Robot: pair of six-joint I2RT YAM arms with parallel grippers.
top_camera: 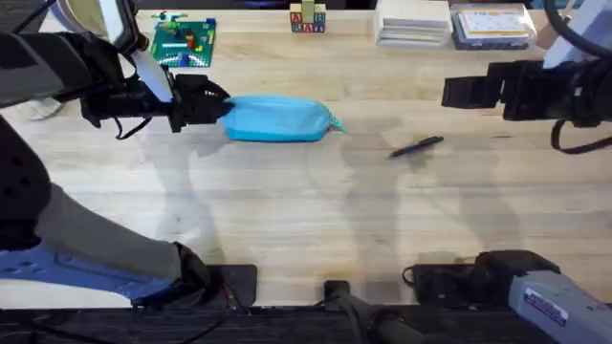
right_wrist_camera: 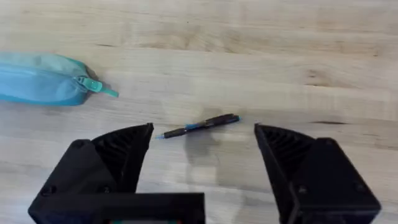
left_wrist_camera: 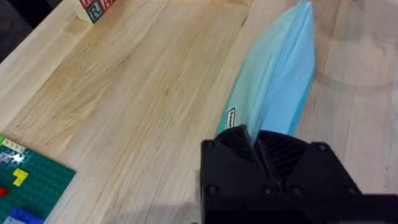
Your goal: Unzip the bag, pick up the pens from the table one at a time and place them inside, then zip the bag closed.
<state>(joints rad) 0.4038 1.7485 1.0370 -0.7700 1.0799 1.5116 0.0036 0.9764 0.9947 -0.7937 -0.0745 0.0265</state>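
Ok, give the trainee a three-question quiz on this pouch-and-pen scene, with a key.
1. True or false: the left gripper is shut on one end of the blue bag.
2. Multiple choice: the dark pen lies A) inside the bag, B) on the table apart from the bag, C) between the right gripper's fingers.
3. Fill in: the right gripper is ____ above the pen.

Key: 1 true; 2 B; 3 open.

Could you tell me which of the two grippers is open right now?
The right gripper, fingers spread above the dark pen; the left gripper is clamped on the bag's end.
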